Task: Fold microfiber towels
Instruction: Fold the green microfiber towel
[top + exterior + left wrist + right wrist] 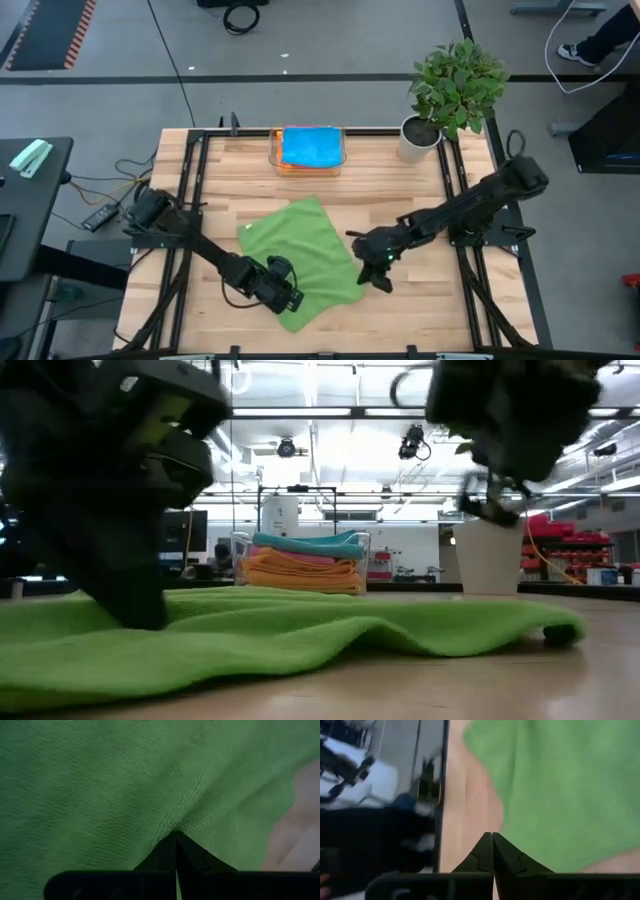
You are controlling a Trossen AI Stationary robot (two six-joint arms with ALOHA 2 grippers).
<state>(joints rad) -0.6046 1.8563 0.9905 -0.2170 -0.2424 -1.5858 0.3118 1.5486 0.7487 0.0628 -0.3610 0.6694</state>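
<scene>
A green microfiber towel (pixel 305 250) lies spread on the wooden table with one corner toward the near edge; in the low view the green towel (pixel 300 635) shows low waves. My left gripper (pixel 290 298) is shut, its tips down on the towel near that near corner. My right gripper (pixel 380 280) is shut and hangs above the table beside the towel's right corner, touching nothing. In the right wrist view its tips (pixel 492 836) stand over bare wood next to the towel's edge (pixel 560 780). My left gripper meets the green towel (pixel 100 785) with its shut fingertips (pixel 175 836), slanting down from the table's left. A ridge of cloth (pixel 205 807) runs into the tips, as if a small fold were pinched there. The towel rests on the table, slack.
A clear tray (pixel 275 150) with folded towels, a blue one on top, stands at the far middle of the table. A potted plant (pixel 455 80) stands at the far right. In the low view the tray's stack (pixel 300 565) and the white pot (pixel 488 555) show behind the towel.
</scene>
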